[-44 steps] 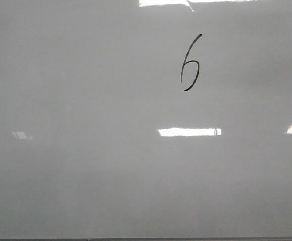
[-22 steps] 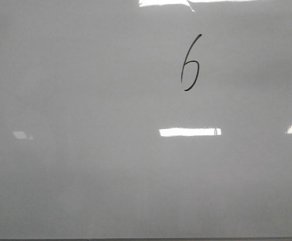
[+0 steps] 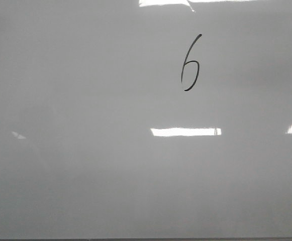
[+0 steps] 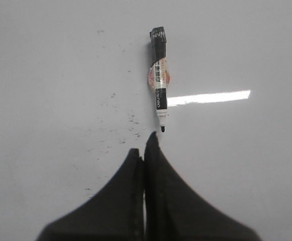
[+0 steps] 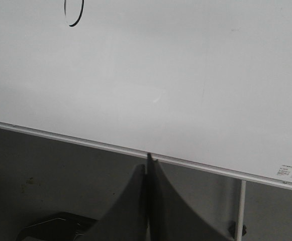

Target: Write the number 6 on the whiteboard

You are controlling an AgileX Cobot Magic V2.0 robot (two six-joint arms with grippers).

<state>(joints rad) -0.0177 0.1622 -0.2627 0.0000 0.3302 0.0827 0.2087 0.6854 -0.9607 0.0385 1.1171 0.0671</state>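
Here we see the number 6 (image 3: 190, 63) drawn in the upper middle of the whiteboard (image 3: 85, 165). Our left end effector (image 4: 144, 150) is clenched, holding nothing, with a marker (image 4: 159, 80) lying just beyond its tips. Our right end effector (image 5: 148, 159) is likewise clenched and empty, over the board's edge.

A black-capped marker (image 4: 158, 75) lies uncapped at its tip among scattered dark specks (image 4: 116, 131)

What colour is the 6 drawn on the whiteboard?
Black, a thin stroke. The 6 on the grey-white whiteboard shows best in the front view.
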